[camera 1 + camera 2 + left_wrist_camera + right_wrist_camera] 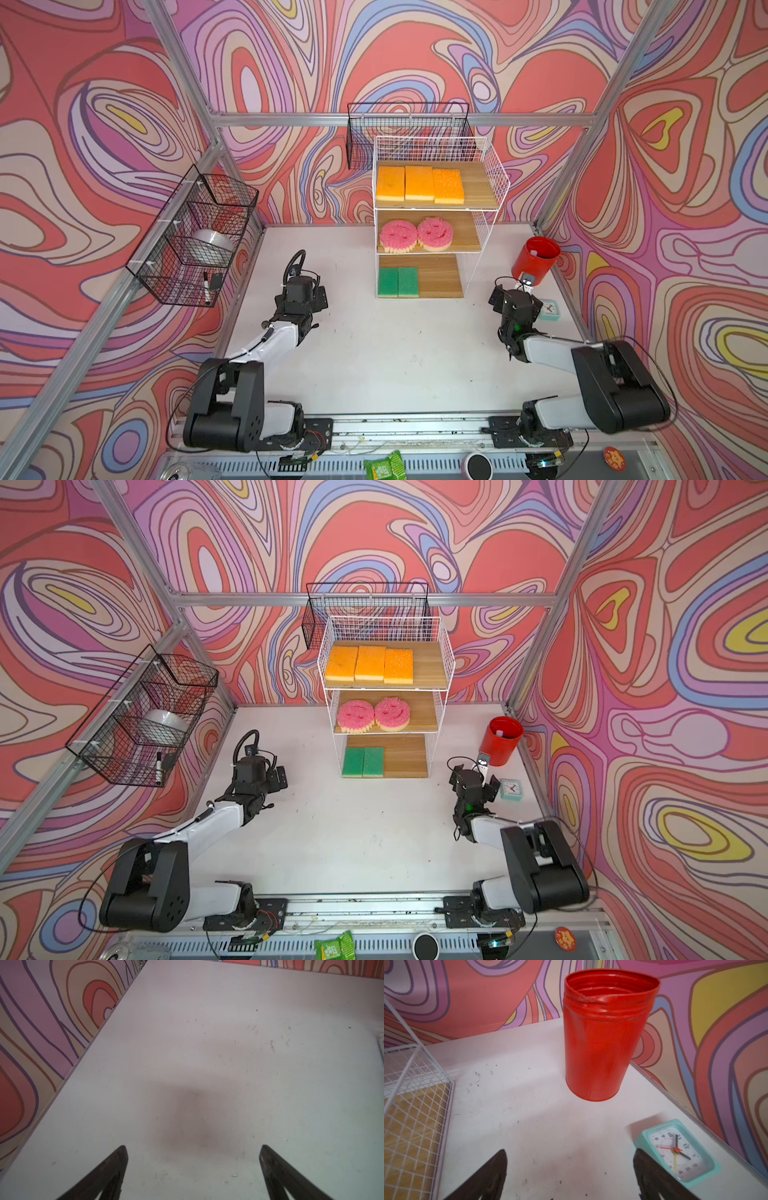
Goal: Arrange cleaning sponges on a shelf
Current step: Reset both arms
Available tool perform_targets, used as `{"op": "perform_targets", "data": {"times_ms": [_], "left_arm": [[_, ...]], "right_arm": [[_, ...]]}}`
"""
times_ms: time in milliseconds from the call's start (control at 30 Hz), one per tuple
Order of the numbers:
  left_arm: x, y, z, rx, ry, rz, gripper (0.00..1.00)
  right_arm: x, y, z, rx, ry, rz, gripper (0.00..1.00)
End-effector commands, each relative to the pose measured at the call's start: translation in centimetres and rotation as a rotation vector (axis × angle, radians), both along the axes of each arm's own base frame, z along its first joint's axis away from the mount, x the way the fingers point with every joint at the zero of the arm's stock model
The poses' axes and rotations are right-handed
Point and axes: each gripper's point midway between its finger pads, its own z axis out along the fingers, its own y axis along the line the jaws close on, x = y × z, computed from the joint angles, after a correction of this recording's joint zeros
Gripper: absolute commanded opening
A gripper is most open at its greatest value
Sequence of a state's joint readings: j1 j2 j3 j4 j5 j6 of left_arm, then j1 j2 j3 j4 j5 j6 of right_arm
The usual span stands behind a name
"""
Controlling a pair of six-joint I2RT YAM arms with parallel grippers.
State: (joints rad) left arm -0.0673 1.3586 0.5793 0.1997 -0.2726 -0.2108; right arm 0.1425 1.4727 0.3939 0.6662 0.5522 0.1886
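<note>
The white wire shelf [496,174] [446,658] stands at the back of the table in both top views. Three orange cleaning sponges [419,183] lie side by side on its top board. Two round pink smiley sponges [415,235] rest on the middle board and two green ones [398,282] on the bottom board. My left gripper [193,1149] [305,297] hovers open over bare table, left of the shelf. My right gripper [570,1153] [515,301] is open and empty, right of the shelf; the shelf's mesh side [415,1105] shows in the right wrist view.
A dented red can [535,259] [604,1039] stands at the back right, with a mint-green clock [550,309] [679,1153] lying beside my right fingers. Black wire baskets hang on the left wall [195,237] and behind the shelf [407,129].
</note>
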Motion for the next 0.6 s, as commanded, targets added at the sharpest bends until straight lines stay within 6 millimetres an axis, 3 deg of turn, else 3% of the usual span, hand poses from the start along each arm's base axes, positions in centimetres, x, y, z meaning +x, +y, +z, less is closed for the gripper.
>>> {"op": "perform_targets", "data": {"times_ms": [0,133,300,400,567], "left_arm": [[2.1,0.7,1.4,0.008,-0.142,-0.023,1.0],[3.4,0.9,0.6,0.05,-0.113,-0.065,1.0],[3.9,-0.4,0.8,0.045,-0.188,-0.161,1.0],[1.6,-0.7,-0.3,0.045,-0.273,-0.171,1.0],[1.5,-2.2,-0.2,0.078,-0.31,-0.239,1.0]], "right_arm": [[2.8,0.4,2.3,-0.046,-0.077,0.051,0.98],[3.2,-1.1,1.9,-0.063,-0.138,0.01,0.98],[1.7,0.8,2.2,-0.049,-0.217,0.153,0.98],[-0.3,2.2,2.5,-0.067,-0.309,0.249,0.98],[0.9,3.0,1.7,-0.08,-0.287,0.298,0.98]]}}
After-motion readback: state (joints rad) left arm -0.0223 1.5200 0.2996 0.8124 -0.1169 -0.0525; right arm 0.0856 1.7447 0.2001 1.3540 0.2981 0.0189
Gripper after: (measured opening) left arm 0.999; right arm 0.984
